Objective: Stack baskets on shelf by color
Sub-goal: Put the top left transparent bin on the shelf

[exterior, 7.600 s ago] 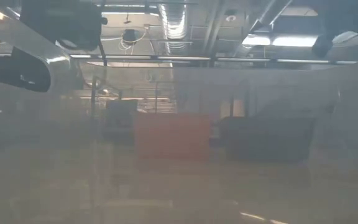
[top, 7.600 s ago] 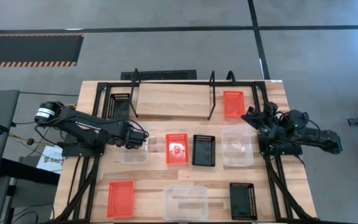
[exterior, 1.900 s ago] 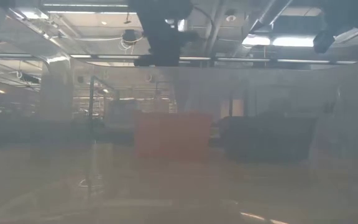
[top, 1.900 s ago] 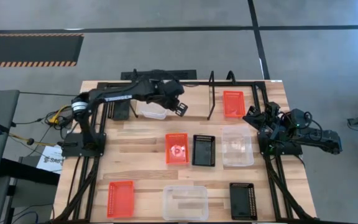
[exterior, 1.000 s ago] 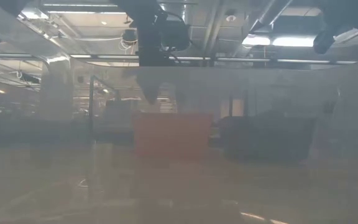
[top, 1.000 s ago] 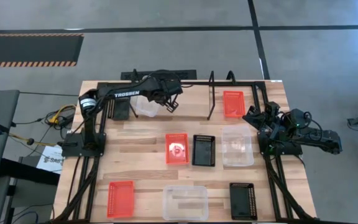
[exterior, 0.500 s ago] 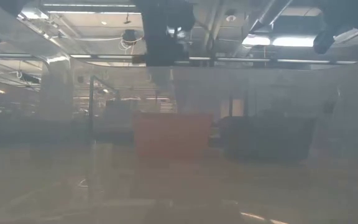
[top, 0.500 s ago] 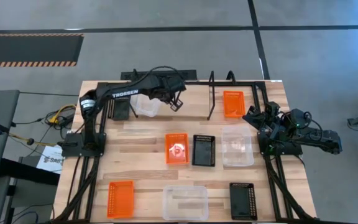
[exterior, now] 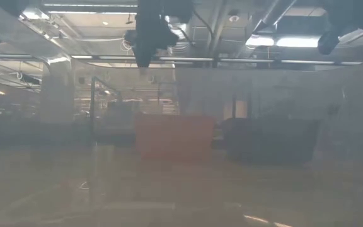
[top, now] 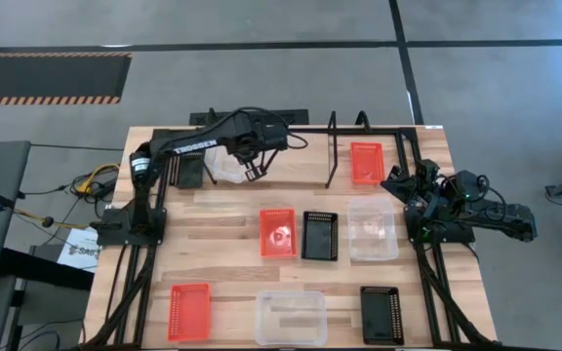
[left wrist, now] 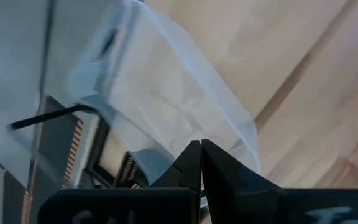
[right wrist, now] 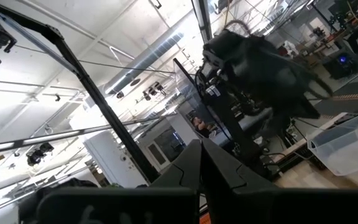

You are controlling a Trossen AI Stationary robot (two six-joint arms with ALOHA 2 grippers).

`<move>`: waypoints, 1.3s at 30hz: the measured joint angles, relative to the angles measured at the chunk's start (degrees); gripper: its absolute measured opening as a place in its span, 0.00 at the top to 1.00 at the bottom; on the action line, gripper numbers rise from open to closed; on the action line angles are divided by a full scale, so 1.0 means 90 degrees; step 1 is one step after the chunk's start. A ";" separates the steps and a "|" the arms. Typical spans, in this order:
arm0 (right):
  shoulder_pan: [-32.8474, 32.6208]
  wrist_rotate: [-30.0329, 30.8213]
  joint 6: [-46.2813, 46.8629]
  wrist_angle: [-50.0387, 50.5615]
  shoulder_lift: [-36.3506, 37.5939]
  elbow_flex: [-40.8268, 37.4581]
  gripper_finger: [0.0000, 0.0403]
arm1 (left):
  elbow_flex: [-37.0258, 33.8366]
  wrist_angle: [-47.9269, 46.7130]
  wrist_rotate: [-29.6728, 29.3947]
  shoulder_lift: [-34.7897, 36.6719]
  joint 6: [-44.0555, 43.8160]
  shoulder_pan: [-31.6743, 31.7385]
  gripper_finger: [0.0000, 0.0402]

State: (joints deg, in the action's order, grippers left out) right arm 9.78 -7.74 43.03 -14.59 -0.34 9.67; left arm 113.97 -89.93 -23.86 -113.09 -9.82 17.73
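Left gripper (top: 253,172): fingers pressed together, empty, above clear basket (top: 229,166) set on shelf (top: 291,156), starting the clear pile. Right gripper (top: 395,182): fingers nearly together, empty, parked at table edge.

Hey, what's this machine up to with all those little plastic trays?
It is sorting small plastic baskets onto a low wooden shelf by colour. The left end effector, shut and holding nothing, hangs over a clear basket on the shelf, between a black perforated basket and an orange-red basket. Six more baskets lie on the slatted table. The right end effector waits at the table's edge.
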 joint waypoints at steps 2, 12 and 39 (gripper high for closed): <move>0.0000 -0.0019 0.0002 0.0011 0.0000 0.0000 0.92 | 0.0003 -0.0009 0.0201 -0.0076 0.0166 0.0054 1.00; 0.0000 -0.0091 0.0119 0.0092 0.0000 0.0000 0.92 | 0.0010 -0.0008 0.0630 -0.0072 0.0281 0.0091 1.00; 0.0002 -0.0015 0.0000 0.0091 0.0000 0.0000 0.92 | -0.2914 0.0774 0.0508 0.1286 0.0610 0.0221 1.00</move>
State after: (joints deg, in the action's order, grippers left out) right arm 9.80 -7.88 43.03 -13.77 -0.34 9.67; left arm 87.74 -82.96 -19.29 -101.52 -4.33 19.71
